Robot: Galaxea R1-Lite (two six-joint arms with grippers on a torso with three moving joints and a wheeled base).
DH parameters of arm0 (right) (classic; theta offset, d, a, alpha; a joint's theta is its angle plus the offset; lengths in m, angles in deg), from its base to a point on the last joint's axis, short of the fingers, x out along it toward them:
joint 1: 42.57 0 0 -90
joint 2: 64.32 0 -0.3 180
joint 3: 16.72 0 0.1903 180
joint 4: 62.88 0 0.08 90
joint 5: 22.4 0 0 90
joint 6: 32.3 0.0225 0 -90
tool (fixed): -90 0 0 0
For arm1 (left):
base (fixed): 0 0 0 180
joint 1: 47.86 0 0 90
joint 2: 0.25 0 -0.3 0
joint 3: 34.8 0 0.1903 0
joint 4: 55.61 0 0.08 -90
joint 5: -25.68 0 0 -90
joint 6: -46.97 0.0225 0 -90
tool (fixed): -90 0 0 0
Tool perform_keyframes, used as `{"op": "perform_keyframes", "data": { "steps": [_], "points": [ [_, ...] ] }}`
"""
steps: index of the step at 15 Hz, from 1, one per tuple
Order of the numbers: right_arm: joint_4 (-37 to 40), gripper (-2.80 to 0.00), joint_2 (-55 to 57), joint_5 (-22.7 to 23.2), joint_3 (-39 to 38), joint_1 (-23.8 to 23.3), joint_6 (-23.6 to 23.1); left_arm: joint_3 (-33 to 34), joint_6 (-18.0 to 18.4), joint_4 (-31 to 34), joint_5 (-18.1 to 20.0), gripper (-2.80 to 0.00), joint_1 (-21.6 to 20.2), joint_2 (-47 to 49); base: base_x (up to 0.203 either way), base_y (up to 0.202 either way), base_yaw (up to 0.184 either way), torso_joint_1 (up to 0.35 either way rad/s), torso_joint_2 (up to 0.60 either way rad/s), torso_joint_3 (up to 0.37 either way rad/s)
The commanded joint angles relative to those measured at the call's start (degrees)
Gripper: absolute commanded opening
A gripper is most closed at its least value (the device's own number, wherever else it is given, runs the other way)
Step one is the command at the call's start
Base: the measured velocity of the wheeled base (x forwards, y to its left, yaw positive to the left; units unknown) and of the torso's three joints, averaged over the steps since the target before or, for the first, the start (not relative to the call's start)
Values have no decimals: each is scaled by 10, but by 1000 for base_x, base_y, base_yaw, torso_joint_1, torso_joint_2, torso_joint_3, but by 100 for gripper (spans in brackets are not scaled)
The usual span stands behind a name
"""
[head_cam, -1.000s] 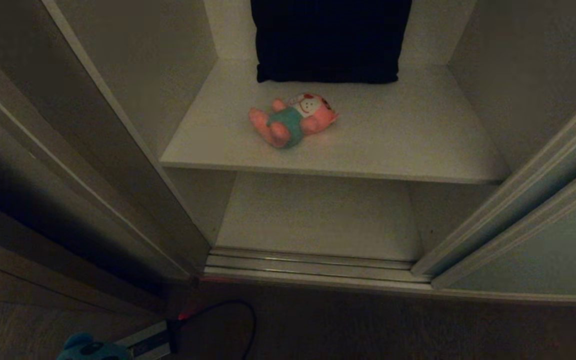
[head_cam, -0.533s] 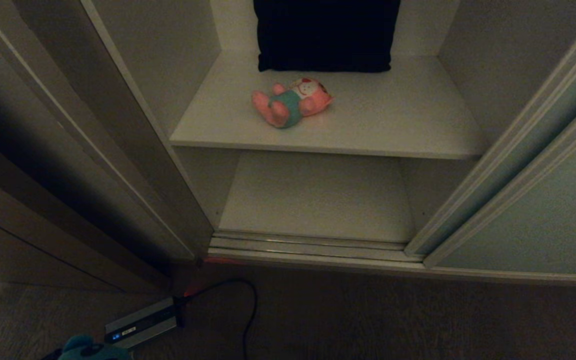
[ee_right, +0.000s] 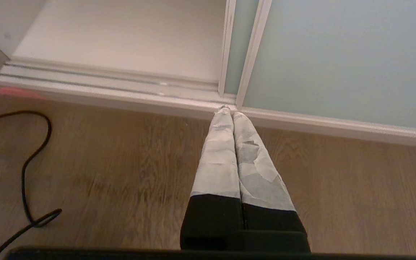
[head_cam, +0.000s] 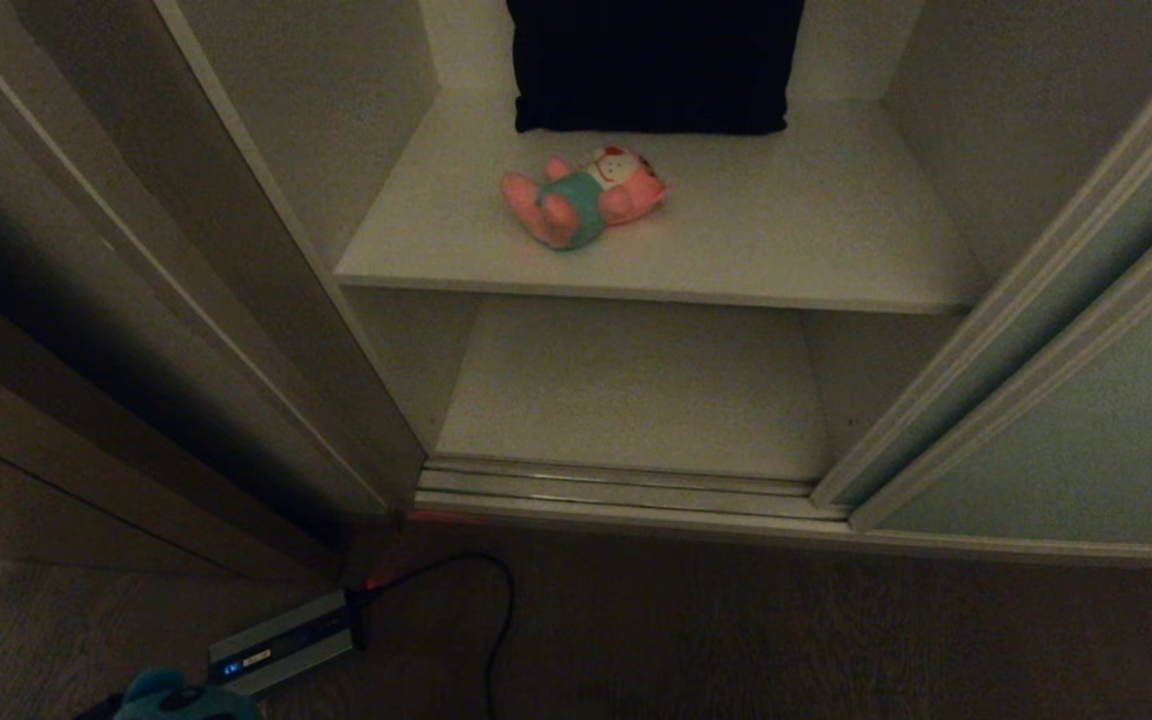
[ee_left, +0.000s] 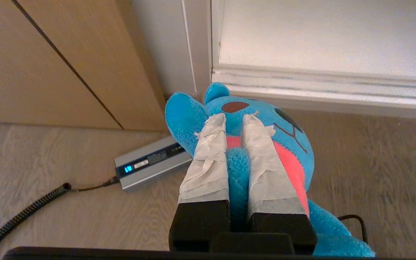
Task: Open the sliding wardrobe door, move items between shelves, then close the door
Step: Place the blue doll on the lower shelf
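Head view, wardrobe: sliding wardrobe door (head_cam: 1066,400) pushed to the right, opening clear; upper shelf (head_cam: 816,250) and lower shelf (head_cam: 636,390) both exposed.
Head view, items: pink plush toy (head_cam: 581,195) lies on the upper shelf, just in front of a black cushion (head_cam: 651,65); lower shelf carries nothing visible.
Head view, floor: grey power adapter (head_cam: 281,645) with black cable (head_cam: 501,620); top of the blue plush toy (head_cam: 171,698) at the bottom edge.
Left wrist view: left gripper (ee_left: 235,121) clamped on the blue plush toy's middle, low over the floor near the door track (ee_left: 323,85).
Right wrist view: right gripper (ee_right: 228,110) closed and empty, parked over the floor before the track.
Risk: soft body may squash and slip from the narrow pinch; the dangling toy could catch the shelf edge on entry; the cable could snag the base.
Writing: adapter label present, too small to read.
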Motion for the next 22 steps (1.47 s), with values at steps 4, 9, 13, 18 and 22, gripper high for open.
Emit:
{"op": "perform_keyframes", "data": {
  "steps": [4,9,13,18,22],
  "points": [
    [0,-280,0,0,-2,0,0,0,4,0,0,-280,0,1,0,0,0,2,3,-180],
    [0,-280,0,0,-2,0,0,0,4,1,0,-280,0,1,0,0,0,3,0,-195],
    [0,-280,0,1,-2,0,0,0,2,0,1,-280,0,1,0,0,0,1,1,-196],
    [0,-280,0,0,-2,0,0,0,2,1,1,-280,0,1,0,0,0,8,0,-196],
    [0,-280,0,0,-2,0,0,0,3,1,1,-280,0,1,0,0,0,3,4,-199]
  ]
}}
